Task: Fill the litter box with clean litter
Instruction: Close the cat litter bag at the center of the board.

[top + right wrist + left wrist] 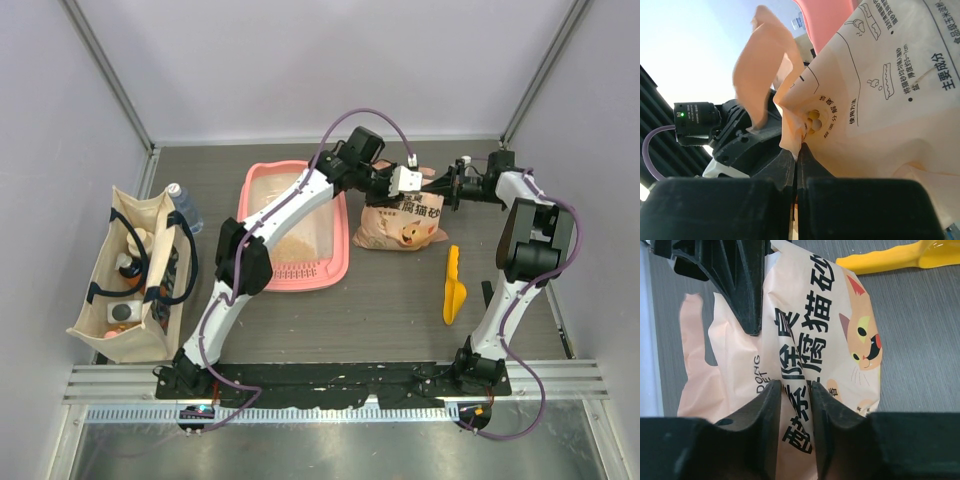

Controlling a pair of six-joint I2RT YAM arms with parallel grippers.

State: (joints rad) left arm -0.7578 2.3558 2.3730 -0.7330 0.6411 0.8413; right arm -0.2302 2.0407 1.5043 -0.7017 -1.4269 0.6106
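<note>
Right gripper (799, 150): fingers pressed together on a top corner of the litter bag (890, 100); its own wrist view shows this pinch
Left gripper (794, 390): jaws narrowly apart, a printed fold of the litter bag between them; whether they press it cannot be told
Litter box (345, 250): just left of the litter bag; clean litter (303, 243) inside
Room: yellow scoop (453, 288) lies right; tote bag (130, 270) far left; bare worktop (380, 320) toward the bases

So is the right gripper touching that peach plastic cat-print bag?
Touching. The right wrist view shows the right gripper pinching the bag at its edge.
</note>
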